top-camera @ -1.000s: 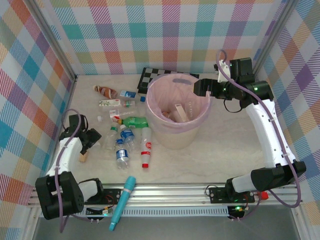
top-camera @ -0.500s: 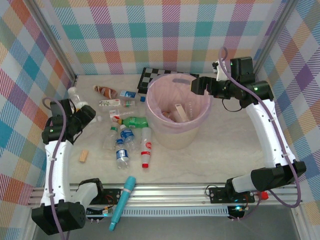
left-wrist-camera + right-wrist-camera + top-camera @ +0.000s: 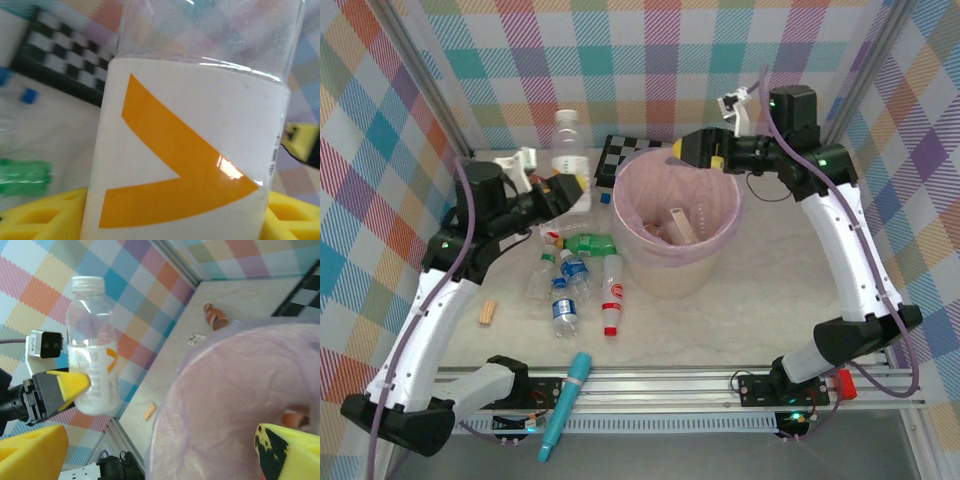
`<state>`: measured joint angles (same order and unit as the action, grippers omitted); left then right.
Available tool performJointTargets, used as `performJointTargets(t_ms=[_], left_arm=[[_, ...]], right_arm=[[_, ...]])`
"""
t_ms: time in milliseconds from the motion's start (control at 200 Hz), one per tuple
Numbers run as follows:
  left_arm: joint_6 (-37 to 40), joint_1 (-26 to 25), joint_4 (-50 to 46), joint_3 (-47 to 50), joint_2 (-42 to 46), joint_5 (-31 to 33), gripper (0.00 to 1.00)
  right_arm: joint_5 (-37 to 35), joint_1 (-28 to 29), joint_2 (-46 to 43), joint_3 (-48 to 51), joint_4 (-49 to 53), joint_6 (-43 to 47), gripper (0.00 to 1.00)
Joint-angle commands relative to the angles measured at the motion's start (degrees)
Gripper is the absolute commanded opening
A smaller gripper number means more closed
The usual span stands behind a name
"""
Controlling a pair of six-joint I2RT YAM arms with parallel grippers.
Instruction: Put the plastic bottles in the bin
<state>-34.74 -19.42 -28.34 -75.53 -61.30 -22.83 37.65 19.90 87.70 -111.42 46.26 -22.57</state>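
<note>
Bottle (image 3: 567,140), clear with a white-and-orange label, is held upright and raised left of the bin (image 3: 672,272), clamped in the left gripper (image 3: 568,186). Right gripper (image 3: 682,150) is positioned over the bin's far rim, fingers spread, nothing gripped. Other bottles (image 3: 568,285) are scattered on the table (image 3: 760,300) left of the bin

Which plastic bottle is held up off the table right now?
The clear bottle with a white label and orange mark, held upright in the left gripper; the other bottles lie on the pale table.
</note>
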Motion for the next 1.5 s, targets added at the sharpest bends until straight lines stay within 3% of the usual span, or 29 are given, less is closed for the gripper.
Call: performJointTargets(t_ms=[0,245,455,555,750,900,1055,1135,1225,1290,1495], left_arm=[[-1.4,-5.7,8.5,-2.5,-2.6,-3.5,0.56],[-1.6,-14.0,15.5,-5.3,-9.1,-5.2,0.56],[-1.8,-16.2,16.5,-6.8,-12.5,-5.6,0.56],[-2.0,-16.4,16.9,-7.0,-13.0,-5.6,0.56],[-1.6,-16.4,16.1,-7.2,-13.0,-3.7,0.57],[-1.1,-16.4,15.6,-7.0,-12.8,-2.9,0.64],[0.0,-16.3,14.0,-6.7,-11.5,-1.1,0.82],[1.9,-16.1,10.5,-6.6,-10.0,1.8,0.89],[4.2,-15.9,0.9,-7.3,-7.5,15.7,0.9],[5.1,-15.2,-3.5,-7.0,-6.0,22.3,0.9],[5.6,-14.2,-6.8,-3.9,-5.8,25.1,0.88]], right_arm=[[2.1,2.0,2.8,-3.7,-2.3,-2.2,0.96],[1.9,4.0,8.5,-8.9,-3.9,-4.8,0.98],[5.3,4.9,10.0,-8.2,-7.3,-6.7,0.98],[5.7,4.9,10.2,-7.8,-7.5,-7.1,0.93],[3.5,4.9,9.6,-8.1,-5.3,-6.1,0.73],[2.2,4.8,9.4,-8.5,-4.6,-5.6,0.67],[0.0,4.1,9.3,-9.6,-3.5,-5.1,0.64],[-0.9,3.0,8.7,-9.6,-3.3,-5.0,0.64],[-3.5,1.5,8.1,-9.6,-2.1,-3.9,0.64],[-6.7,0.9,7.8,-9.6,-0.5,-2.3,0.63],[-17.6,2.4,10.2,-10.2,6.1,3.9,0.6]])
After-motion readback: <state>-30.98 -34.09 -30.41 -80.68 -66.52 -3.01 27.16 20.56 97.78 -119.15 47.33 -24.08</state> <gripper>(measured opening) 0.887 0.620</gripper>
